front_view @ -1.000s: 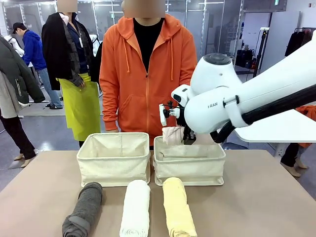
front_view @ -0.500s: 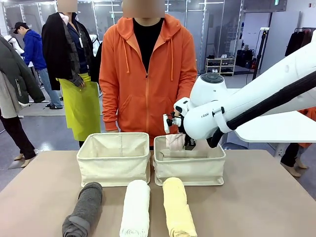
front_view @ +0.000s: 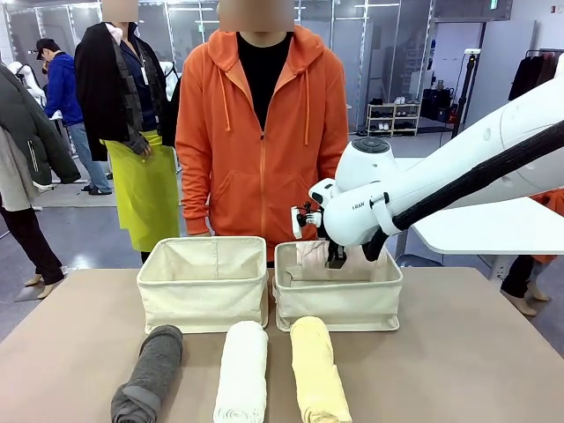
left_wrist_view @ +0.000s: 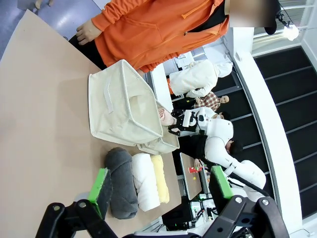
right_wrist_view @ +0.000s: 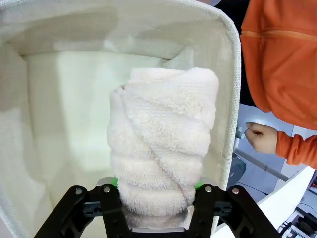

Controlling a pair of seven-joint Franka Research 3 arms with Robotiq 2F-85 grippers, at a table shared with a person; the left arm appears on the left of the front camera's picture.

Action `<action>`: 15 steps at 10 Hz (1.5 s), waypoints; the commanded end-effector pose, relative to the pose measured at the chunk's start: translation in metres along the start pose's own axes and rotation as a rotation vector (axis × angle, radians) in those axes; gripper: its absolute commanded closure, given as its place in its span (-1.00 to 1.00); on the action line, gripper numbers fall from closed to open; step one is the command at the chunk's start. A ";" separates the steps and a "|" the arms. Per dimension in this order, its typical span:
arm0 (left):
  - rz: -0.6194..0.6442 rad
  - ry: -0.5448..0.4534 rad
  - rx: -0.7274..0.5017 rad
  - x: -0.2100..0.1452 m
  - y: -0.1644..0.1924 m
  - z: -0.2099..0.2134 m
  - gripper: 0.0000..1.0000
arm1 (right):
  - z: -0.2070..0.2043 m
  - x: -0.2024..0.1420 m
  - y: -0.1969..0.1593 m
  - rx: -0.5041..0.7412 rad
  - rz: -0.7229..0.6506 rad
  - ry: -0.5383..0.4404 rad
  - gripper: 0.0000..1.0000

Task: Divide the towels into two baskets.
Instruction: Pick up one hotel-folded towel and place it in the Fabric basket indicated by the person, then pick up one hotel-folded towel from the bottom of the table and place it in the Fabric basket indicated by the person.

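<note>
Pink towel (right_wrist_view: pixel 163 134) has come down into the right basket (front_view: pixel 339 304); right jaws flank it, whether gripping I cannot tell. Left jaws wide. Grey towel (front_view: pixel 150 370), white towel (front_view: pixel 242 370) and yellow towel (front_view: pixel 317 374) wait on the tabletop (front_view: pixel 458 352).

Pale pink towel (right_wrist_view: pixel 163 144) sat inside basket (right_wrist_view: pixel 233 74), between right gripper (right_wrist_view: pixel 156 184) pads, perhaps touching; person's hand (right_wrist_view: pixel 261 137) at three o'clock.
</note>
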State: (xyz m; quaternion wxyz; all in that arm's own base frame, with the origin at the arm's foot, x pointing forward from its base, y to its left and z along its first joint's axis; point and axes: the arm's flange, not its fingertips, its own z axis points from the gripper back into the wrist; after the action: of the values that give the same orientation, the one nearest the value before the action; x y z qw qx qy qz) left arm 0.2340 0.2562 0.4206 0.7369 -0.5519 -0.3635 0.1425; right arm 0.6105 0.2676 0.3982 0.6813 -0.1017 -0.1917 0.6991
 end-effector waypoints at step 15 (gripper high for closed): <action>-0.007 -0.011 -0.020 0.001 -0.002 0.003 -1.00 | 0.004 0.006 -0.001 -0.006 0.019 0.001 -1.00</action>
State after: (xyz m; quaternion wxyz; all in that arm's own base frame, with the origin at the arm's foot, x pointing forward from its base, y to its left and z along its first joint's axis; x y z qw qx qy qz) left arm 0.2339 0.2562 0.4206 0.7369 -0.5519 -0.3635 0.1425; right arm 0.6096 0.2736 0.4019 0.6753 -0.1102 -0.1906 0.7040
